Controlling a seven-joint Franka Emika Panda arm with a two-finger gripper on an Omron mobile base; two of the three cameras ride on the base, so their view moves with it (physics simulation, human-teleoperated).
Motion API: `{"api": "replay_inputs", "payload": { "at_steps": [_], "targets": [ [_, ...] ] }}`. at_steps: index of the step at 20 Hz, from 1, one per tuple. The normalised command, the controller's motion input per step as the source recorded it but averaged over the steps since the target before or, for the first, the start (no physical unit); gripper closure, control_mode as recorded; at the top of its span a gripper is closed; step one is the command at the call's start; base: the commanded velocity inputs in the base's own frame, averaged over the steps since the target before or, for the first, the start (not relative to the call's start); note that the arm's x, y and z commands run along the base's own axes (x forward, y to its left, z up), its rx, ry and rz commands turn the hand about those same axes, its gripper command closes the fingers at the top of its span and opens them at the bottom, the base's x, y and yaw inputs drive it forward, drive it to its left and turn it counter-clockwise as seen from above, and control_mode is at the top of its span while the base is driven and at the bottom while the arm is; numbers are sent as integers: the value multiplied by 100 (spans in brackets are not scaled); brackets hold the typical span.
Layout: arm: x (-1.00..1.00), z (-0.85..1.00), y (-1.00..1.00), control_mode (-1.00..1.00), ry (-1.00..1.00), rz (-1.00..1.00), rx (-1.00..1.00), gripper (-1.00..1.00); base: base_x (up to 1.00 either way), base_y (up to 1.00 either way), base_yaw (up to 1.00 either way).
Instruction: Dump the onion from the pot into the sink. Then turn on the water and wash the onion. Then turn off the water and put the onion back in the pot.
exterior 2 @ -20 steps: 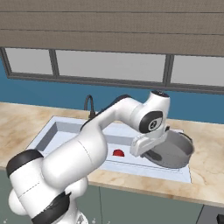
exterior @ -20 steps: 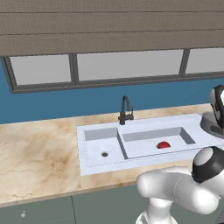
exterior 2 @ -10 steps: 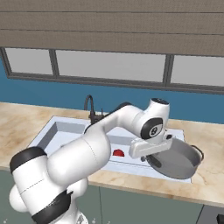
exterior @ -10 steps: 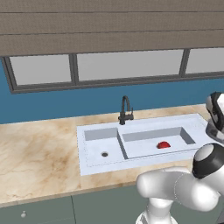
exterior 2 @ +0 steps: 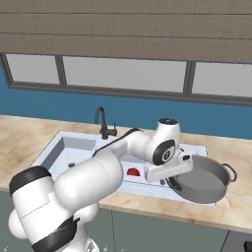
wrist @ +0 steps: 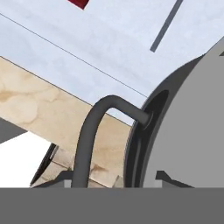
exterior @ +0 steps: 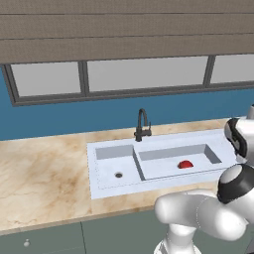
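A beige marble counter runs below a blue wall and a row of windows, carrying a white sink set toward its right end. The sink's small left basin sits beside a larger right one, and a dark faucet stands at the sink's back edge, near the wall between the basins.

The white arm reaches across the sink's front right corner to the grey pot, which is there slightly tilted, partly over the sink's right rim and partly over the counter's front edge; whether its base touches anything cannot be told. From the right base view, the gripper meets the pot at its near left side, and a second loop handle juts from the pot's far right.

From the hand view, the pot looms at right, and its dark loop handle curves down from the wall to pass between the finger tips at the bottom edge. The jaws are open around that handle.

The onion lies on the floor of the right basin, toward its right part, apart from the pot and from the jaws; the right base view catches it just left of the gripper, below the arm.
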Motion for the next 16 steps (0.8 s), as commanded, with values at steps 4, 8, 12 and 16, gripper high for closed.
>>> {"api": "replay_inputs", "payload": {
  "at_steps": [4,8,12,16],
  "targets": [
    [3,-1,-39,-100,0,-12,-10,100,0,0,0],
    [0,0,-44,-100,0,-13,-5,100,0,0,0],
    [1,-2,-49,-100,0,-11,-3,100,0,0,0],
    [6,-3,-42,-100,0,-7,-1,100,0,0,0]
  ]
}}
